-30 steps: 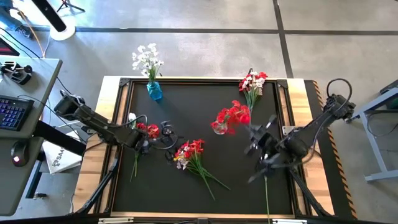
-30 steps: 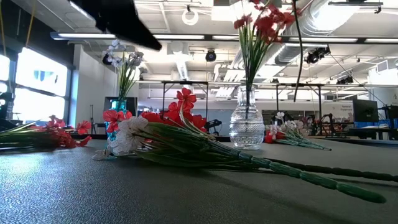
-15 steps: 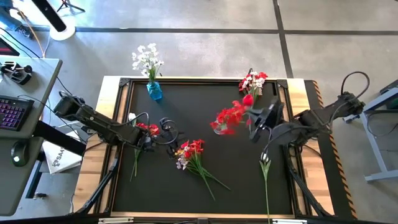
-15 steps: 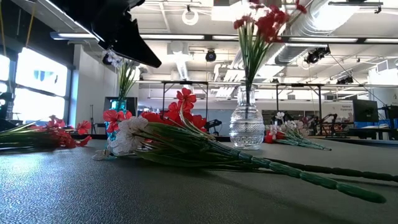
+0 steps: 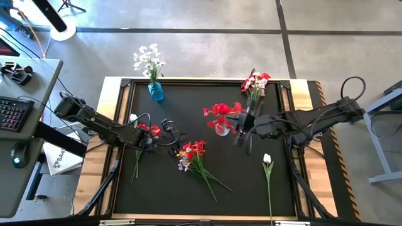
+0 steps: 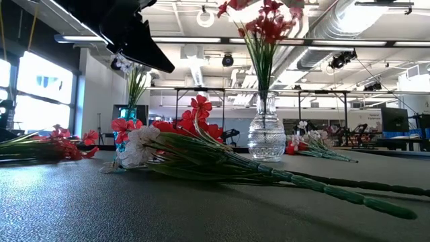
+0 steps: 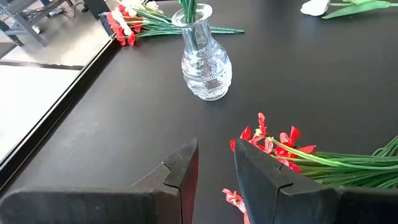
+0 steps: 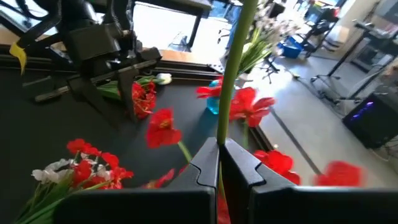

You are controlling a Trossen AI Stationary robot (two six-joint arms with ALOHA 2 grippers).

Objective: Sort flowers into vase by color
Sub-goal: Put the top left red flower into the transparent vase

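Note:
A clear glass vase [image 5: 221,129] [image 6: 267,138] stands mid-table and holds red-blossomed sprigs [image 5: 221,110] [image 6: 265,23]. My right gripper [image 5: 239,127] [image 8: 219,152] reaches in from the right beside those blossoms, shut on a green stem. My left gripper [image 5: 169,133] [image 7: 216,163] hovers open at the left, touching nothing. A red sprig [image 5: 149,130] lies under its arm. A mixed red-and-white bunch [image 5: 191,152] [image 6: 201,148] lies flat in the middle. A single white flower [image 5: 266,159] lies on the mat toward the near right. My right gripper pinches one green stem [image 8: 222,134] between its two fingers, coming level from the table's right, across the stem. The stem rises upright beyond the fingers among red blossoms [image 8: 242,106]. Its lower end is hidden by the gripper.
A small blue vase [image 5: 156,92] [image 6: 126,121] with white flowers stands at the far-left edge. Another mixed bunch [image 5: 254,83] [image 7: 134,18] lies at the far right. A raised frame rims the black mat [image 5: 188,107]. A desk with a keyboard [image 5: 12,113] stands beyond the left side.
My right gripper has swung from the near right, over the white flower, toward the far left and up to the clear vase. The red blossoms in the vase have leaned toward the table's left. The white flower lies uncovered on the mat.

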